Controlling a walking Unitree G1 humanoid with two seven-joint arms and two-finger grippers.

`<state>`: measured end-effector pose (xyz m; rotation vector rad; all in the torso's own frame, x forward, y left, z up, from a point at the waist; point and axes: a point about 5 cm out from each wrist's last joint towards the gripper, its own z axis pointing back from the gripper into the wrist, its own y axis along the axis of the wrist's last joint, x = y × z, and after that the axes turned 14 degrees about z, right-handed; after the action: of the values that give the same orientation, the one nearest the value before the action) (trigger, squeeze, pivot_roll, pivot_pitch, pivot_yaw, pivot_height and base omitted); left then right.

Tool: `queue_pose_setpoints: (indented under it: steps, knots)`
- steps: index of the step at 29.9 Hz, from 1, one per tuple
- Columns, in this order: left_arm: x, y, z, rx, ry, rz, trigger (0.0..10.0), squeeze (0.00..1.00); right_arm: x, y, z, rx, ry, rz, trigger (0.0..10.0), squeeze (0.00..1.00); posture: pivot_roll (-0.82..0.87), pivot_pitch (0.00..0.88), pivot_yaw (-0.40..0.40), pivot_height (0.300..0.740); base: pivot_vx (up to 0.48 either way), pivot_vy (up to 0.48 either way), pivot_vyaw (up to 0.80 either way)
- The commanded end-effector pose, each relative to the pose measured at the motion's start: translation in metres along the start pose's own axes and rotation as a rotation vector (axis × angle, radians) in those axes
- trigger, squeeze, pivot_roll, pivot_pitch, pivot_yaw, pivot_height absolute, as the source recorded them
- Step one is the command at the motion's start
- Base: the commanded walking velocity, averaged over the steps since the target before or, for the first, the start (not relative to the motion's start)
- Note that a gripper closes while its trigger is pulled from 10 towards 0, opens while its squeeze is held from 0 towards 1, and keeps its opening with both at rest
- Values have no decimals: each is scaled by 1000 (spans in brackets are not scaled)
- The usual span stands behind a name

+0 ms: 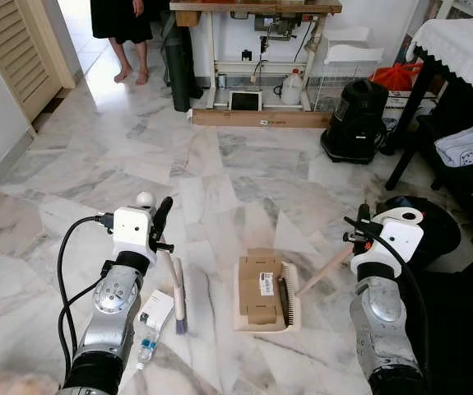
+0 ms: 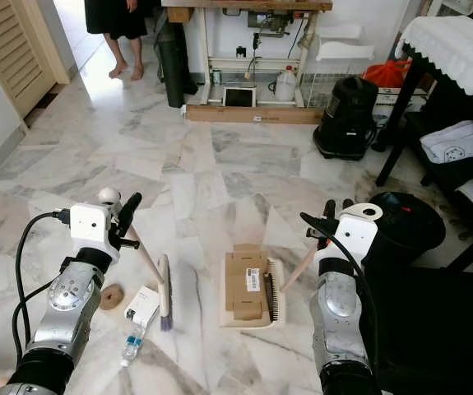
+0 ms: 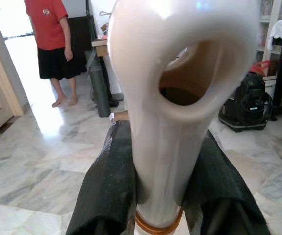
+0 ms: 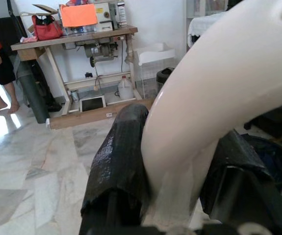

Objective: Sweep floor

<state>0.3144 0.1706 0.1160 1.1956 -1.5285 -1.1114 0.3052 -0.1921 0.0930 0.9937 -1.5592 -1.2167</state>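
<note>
Beside dustpan (image 1: 266,294), brush (image 1: 176,290), left tool (image 1: 161,220) gripping

Silver arms, white wrist housings, looping black cables, long black jaws.

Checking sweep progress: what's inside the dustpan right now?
A flattened cardboard box with a white label lies in the dustpan, covering most of its tray. Whatever lies under the cardboard is hidden. The right gripper holds the dustpan's handle.
</note>
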Motion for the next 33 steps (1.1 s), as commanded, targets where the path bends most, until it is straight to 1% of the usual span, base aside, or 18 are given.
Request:
queue_pose_setpoints:
  steps: [1,16,33]
  knots:
    - [2,14,-4,75,-20,-23,10000,0,1,16,-6,70,-6,-6,10000,0,26,0,-36,740,0,0,0]
    - [2,13,-4,74,-21,-21,10000,0,3,15,-5,69,-9,-4,10000,0,26,0,-38,740,0,0,0]
    - [3,15,-6,78,-32,-23,10000,0,2,15,-5,67,-12,-10,10000,0,29,0,-31,740,0,0,0]
